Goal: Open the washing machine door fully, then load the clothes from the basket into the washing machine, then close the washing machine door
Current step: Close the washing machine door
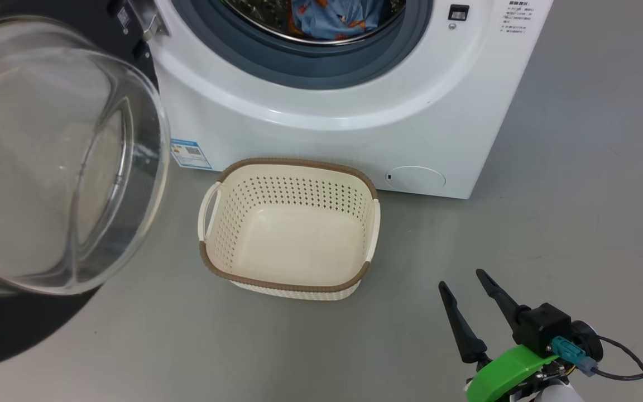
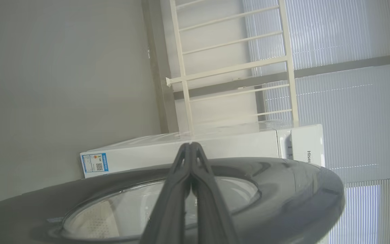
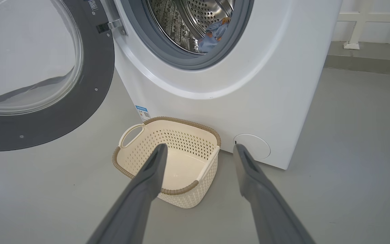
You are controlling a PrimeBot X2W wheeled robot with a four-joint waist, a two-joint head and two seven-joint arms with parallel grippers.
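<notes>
Head view: the clothes (image 1: 330, 17) lie in the drum of the washing machine (image 1: 355, 128), cut off by the top edge, and the basket (image 1: 293, 163) before it sits empty, so loading looks done. The washing machine door (image 1: 48, 167) stands wide at left. Left gripper (image 2: 191, 145), jaws pressed together on nothing, hangs by the door's black rim, seemingly to push it; contact cannot be told. Right gripper (image 1: 462, 279), jaws spread and empty, rests lower right

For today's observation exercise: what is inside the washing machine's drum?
Light blue clothes with orange patches lie in the perforated steel drum. What lies under them, and the drum's upper part, cannot be seen.
</notes>
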